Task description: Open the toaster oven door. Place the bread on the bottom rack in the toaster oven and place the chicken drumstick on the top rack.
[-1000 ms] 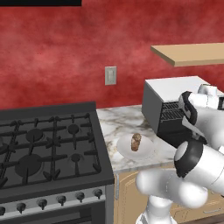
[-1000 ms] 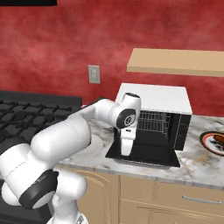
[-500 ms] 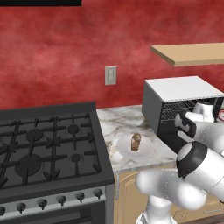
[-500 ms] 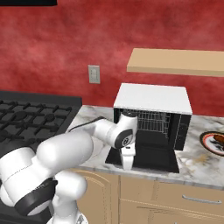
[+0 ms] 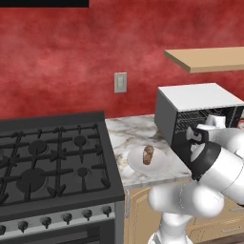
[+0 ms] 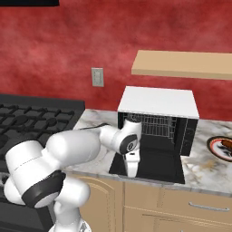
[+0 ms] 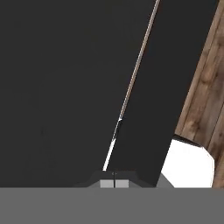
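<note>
The toaster oven (image 6: 156,102) stands on the marble counter, black with a white top (image 5: 198,97). Its door (image 6: 156,164) hangs open and lies about flat, so the wire racks (image 6: 156,124) inside show. My gripper (image 6: 131,172) points straight down onto the door's front left part, shut with nothing between its fingers. In the hand view the closed tips (image 7: 114,183) sit against the dark door panel (image 7: 65,87). A small brown piece of food (image 5: 148,155), bread or drumstick I cannot tell, lies on a white plate (image 5: 136,164) left of the oven.
A black gas stove (image 5: 52,162) fills the counter's left side. A wooden shelf (image 6: 181,63) hangs above the oven. A black-rimmed plate (image 6: 216,152) with reddish food sits at the far right. Wooden floor (image 7: 205,96) shows past the door's edge.
My hand has gone down and outward from the oven's mouth toward the door's front edge. The door has dropped a little lower with it.
</note>
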